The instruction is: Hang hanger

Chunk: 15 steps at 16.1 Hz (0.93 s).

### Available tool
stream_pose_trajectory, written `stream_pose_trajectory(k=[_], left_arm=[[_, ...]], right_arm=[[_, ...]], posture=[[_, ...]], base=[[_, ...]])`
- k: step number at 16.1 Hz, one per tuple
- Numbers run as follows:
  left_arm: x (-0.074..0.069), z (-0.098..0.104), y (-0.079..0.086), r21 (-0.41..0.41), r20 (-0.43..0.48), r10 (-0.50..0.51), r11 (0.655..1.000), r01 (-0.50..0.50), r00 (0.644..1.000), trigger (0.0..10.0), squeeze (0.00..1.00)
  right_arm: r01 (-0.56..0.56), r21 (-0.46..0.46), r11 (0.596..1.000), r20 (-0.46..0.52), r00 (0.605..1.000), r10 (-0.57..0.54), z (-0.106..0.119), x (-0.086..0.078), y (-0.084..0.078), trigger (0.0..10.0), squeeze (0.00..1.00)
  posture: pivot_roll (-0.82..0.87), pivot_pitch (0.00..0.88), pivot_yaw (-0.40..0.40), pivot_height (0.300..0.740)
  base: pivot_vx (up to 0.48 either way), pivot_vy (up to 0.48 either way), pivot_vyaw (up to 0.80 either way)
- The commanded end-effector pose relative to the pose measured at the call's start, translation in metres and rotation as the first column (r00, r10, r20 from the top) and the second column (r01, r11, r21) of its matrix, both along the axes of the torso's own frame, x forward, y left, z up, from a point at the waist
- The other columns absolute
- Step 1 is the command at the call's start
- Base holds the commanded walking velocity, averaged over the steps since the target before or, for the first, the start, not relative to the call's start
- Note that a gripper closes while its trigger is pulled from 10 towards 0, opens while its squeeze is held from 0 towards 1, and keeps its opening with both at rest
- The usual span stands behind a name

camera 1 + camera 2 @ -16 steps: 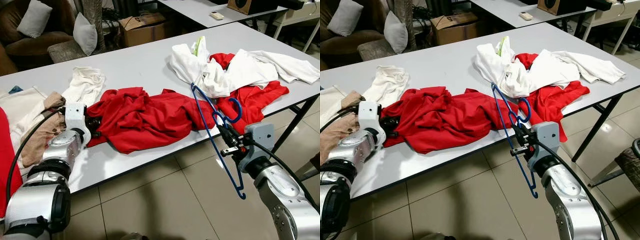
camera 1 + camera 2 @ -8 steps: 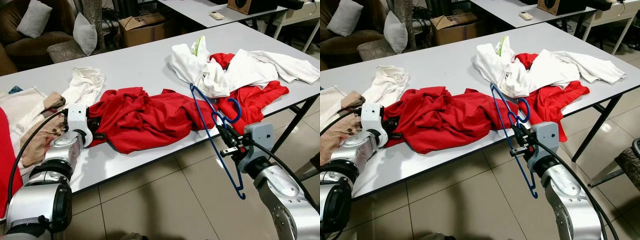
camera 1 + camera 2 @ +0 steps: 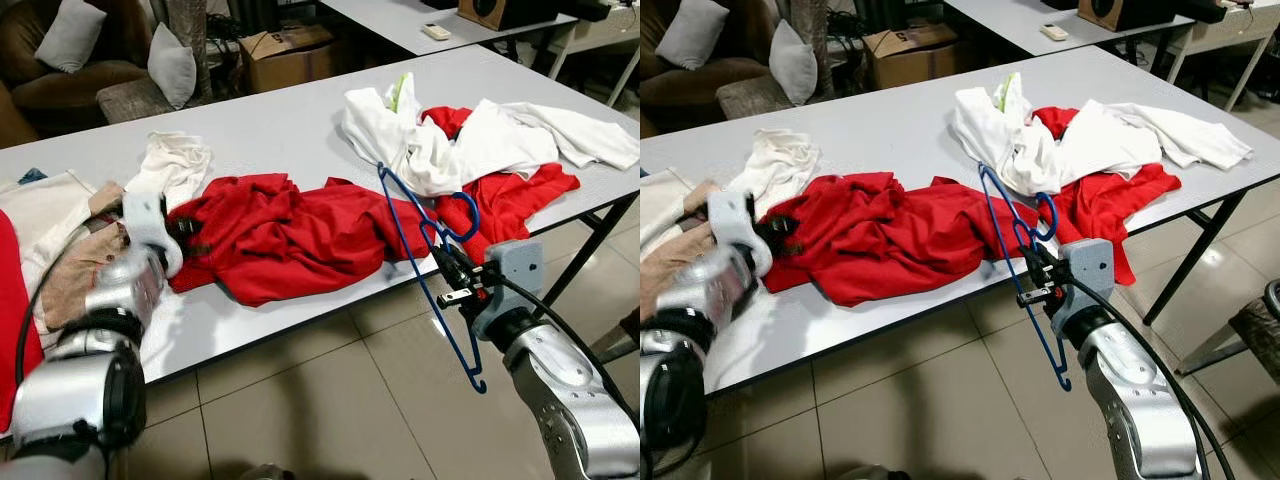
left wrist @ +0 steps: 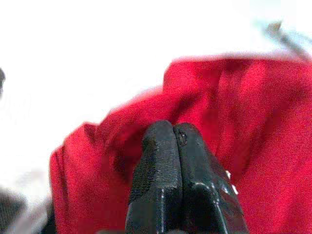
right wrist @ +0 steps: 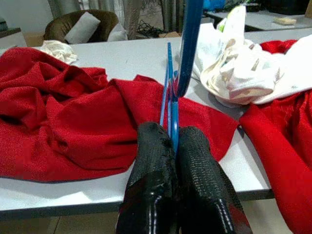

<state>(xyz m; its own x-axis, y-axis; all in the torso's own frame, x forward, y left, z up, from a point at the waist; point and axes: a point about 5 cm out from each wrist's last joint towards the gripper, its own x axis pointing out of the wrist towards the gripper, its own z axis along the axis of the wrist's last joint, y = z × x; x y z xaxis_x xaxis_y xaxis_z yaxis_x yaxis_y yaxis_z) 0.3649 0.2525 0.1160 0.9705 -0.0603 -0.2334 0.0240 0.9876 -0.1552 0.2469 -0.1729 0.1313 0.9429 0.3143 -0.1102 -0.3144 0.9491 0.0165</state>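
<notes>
In the head views, the right gripper (image 3: 447, 272) clamps the thin blue wire hanger (image 3: 428, 262) partway along its frame, just off the front edge of the long pale grey table (image 3: 270, 120); held there, the hook curls just above the fingertips and one long corner hangs down past them toward the tiled floor (image 3: 330, 400), so the frame is free of the cloth and probably ready to be carried to a garment or rail. The left gripper (image 3: 185, 228) lies at the near end of the crumpled red garment (image 3: 290, 235), its fingertips touching the cloth, likely to hold or lift it for the hanger; the arm behind it is blurred. Against the earlier frames, the left gripper sits a little higher and slightly further left, toward the red cloth's left edge, while the right gripper and hanger have barely shifted. In the left wrist view, the two black fingers (image 4: 161, 161) are pressed flat together with red cloth all round their tips; whether any fabric is pinched between them I cannot tell. In the right wrist view, the black fingers (image 5: 156, 165) grip the blue wire between them, the red garment lying beyond the tips and a heap of white clothes (image 5: 234, 73) further off to one side.
</notes>
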Motion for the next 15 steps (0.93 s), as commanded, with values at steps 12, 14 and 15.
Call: stream_pose_trajectory(k=[12,14,15], left_arm=[[0.016,0.044,0.005,0.322,0.086,-0.092,0.945,0.059,0.992,10.0,1.0],[0.009,0.032,0.014,0.32,0.075,-0.028,0.948,0.003,0.997,10.0,1.0],[0.006,0.026,0.018,0.308,0.067,0.011,0.951,-0.031,0.998,10.0,1.0]], right_arm=[[0.05,0.021,0.999,0.061,0.997,-0.051,0.006,0.016,0.003,10.0,0.0],[0.045,0.009,0.999,0.051,0.998,-0.045,0.004,0.01,0.002,10.0,0.0],[0.05,0.0,0.999,0.037,0.998,-0.05,0.002,0.007,-0.001,10.0,0.0]], posture=[[-0.1,0.001,0.114,0.74],[-0.13,0.028,0.102,0.74],[-0.13,0.04,0.089,0.74]], base=[[0.0,0.0,0.0],[0.0,0.0,0.0],[0.0,0.0,0.0]])
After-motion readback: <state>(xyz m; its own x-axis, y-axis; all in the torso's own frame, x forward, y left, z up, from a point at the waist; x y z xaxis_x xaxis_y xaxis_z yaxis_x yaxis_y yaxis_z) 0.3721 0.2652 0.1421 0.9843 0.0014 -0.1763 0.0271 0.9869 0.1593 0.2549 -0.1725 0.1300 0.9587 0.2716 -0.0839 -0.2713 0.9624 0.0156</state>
